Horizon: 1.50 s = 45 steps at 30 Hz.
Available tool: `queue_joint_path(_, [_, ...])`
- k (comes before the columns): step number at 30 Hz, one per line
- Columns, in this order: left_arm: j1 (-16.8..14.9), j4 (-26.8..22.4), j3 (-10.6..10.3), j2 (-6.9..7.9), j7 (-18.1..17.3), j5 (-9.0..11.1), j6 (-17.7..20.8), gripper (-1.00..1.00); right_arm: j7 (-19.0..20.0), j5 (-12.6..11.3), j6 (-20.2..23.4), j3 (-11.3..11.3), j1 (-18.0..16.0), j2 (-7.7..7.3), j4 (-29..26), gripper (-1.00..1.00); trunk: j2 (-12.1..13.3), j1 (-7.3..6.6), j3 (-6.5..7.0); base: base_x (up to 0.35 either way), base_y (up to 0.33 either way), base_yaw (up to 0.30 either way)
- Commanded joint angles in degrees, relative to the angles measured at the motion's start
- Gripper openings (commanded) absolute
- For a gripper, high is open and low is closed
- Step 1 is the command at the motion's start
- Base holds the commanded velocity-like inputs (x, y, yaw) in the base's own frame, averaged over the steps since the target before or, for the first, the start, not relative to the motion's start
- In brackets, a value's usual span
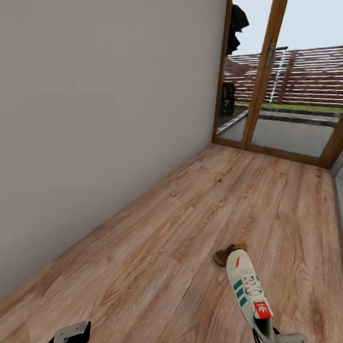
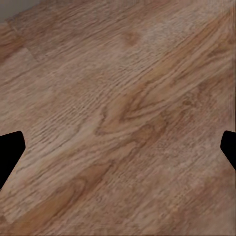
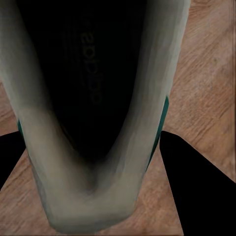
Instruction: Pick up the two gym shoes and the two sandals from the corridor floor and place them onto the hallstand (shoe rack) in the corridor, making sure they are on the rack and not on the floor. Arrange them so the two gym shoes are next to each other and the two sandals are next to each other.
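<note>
- The right gripper (image 3: 93,162) clamps the heel of one sneaker (image 1: 248,294), which juts forward from it above the floor (image 1: 160,242).
- A sandal (image 1: 227,254) lies on the planks just past the sneaker's toe.
- The left gripper (image 2: 118,147) hangs spread wide over bare planks.

The floor (image 1: 169,232) is matt, wood-grain planking. The sneaker (image 1: 248,293) looks smooth white leather with cloth laces; the sandal (image 1: 225,254) looks dark leather. The wall (image 1: 88,120) is matt.
</note>
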Motion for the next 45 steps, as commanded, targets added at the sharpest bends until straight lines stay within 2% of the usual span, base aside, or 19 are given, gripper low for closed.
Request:
queue_joint_path(1, [-0.01, 0.05, 0.2, -0.02, -0.46, 0.15, -0.15, 1.0, 0.13, 0.43, -0.17, -0.22, -0.04, 0.04, 0.02, -1.0, -0.01, 0.01, -0.04, 0.19, 0.199, -0.3])
queue_joint_path(45, [-0.02, 0.05, 0.29, -0.02, -0.58, 0.18, -0.18, 1.0, 0.13, 0.43, -0.08, -0.22, -0.04, 0.04, 0.11, -1.0, -0.01, 0.01, -0.04, 0.184, 0.291, -0.3])
